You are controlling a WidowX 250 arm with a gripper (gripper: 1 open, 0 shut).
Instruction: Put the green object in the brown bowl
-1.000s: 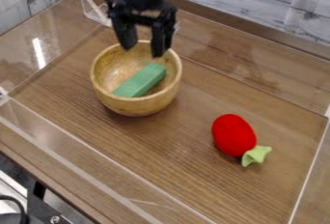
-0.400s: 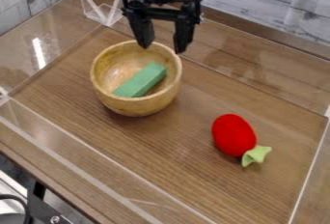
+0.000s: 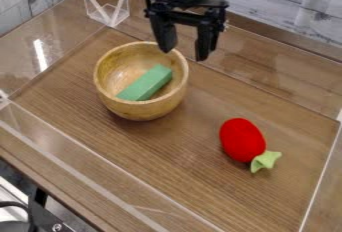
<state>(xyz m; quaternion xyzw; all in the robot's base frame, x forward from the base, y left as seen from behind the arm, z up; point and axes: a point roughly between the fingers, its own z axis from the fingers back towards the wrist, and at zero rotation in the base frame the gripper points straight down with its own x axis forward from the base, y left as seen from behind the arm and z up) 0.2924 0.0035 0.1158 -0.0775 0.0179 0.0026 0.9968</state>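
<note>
The green object (image 3: 144,83), a flat green block, lies slanted inside the brown bowl (image 3: 128,106), a round wooden bowl at centre left. My black gripper (image 3: 186,42) hangs above and just right of the bowl's far rim, pointing down. Its two fingers stand wide apart, open, with nothing between them.
A red strawberry-like toy (image 3: 243,140) with a pale green leaf lies on the wooden table to the right of the bowl. Clear plastic walls (image 3: 40,136) border the work area on all sides.
The gripper has moved to the right, from over the bowl's far rim to beyond its right edge. It stayed open. The green block and the bowl have not moved.
</note>
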